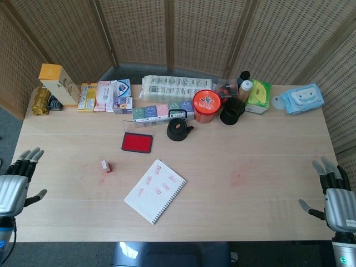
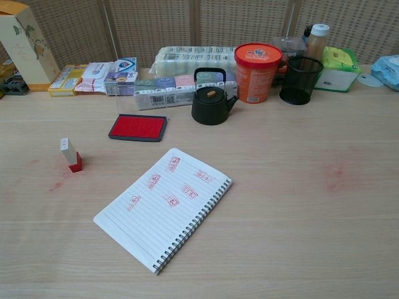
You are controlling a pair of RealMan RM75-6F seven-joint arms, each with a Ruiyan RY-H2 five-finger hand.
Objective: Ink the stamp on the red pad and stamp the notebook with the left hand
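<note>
The left hand (image 1: pixel 12 189) and right hand (image 1: pixel 338 201) are both spread and hold nothing. The stamp (image 1: pixel 104 166) stands on the surface (image 1: pixel 245 144) beside the notebook (image 1: pixel 154 190).

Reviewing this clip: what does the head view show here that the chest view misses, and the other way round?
Only the head view shows the two hands: the left hand at the table's left edge and the right hand at its right edge, both open and holding nothing. Only the chest view shows from the side that the stamp stands upright on its red base. Both show the stamp alone on the table, the red pad and the notebook bearing red prints.
</note>
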